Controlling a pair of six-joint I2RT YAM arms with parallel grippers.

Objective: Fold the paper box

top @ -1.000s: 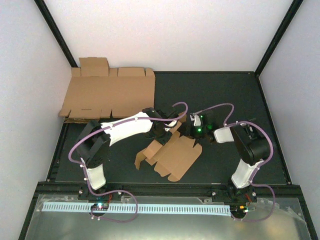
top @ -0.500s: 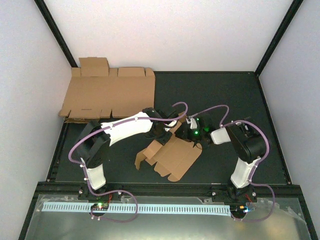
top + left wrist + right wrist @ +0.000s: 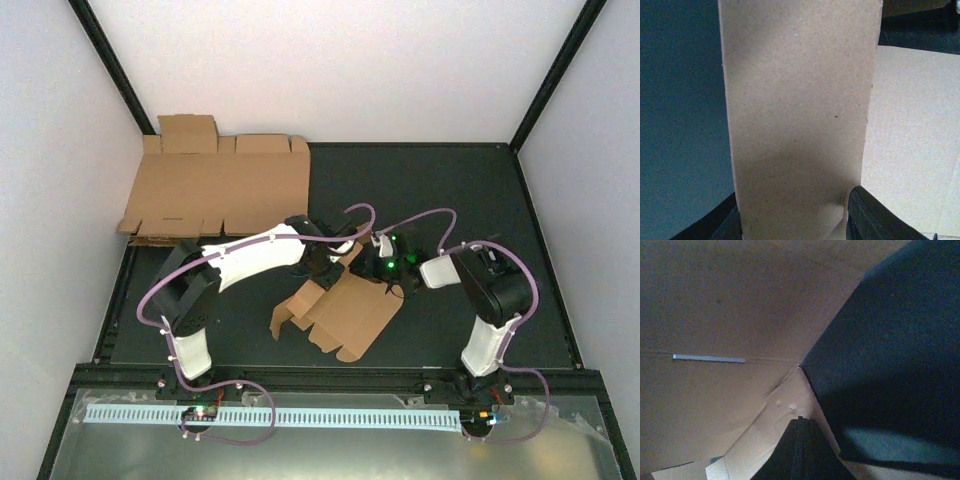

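Note:
The paper box (image 3: pixel 350 312) lies half-folded on the dark mat, with flaps raised at its left and far edges. My left gripper (image 3: pixel 335 262) is at its far edge, shut on an upright flap. In the left wrist view that flap (image 3: pixel 800 100) fills the gap between my black fingers (image 3: pixel 875 220). My right gripper (image 3: pixel 385 270) is shut and empty at the box's far right corner. In the right wrist view its closed tips (image 3: pixel 800 422) rest against a creased flap (image 3: pixel 785 405) of the box, beside the mat (image 3: pixel 890 340).
Larger flat brown cardboard sheets (image 3: pixel 215 190) lie stacked at the back left, against the left wall. White walls enclose the mat (image 3: pixel 450 190) on three sides. A metal ledge (image 3: pixel 330 440) with a white strip runs along the near edge.
My right arm has swung left, bringing its shut gripper against the box's far right corner. The box's right edge has shifted slightly. My left gripper keeps its hold.

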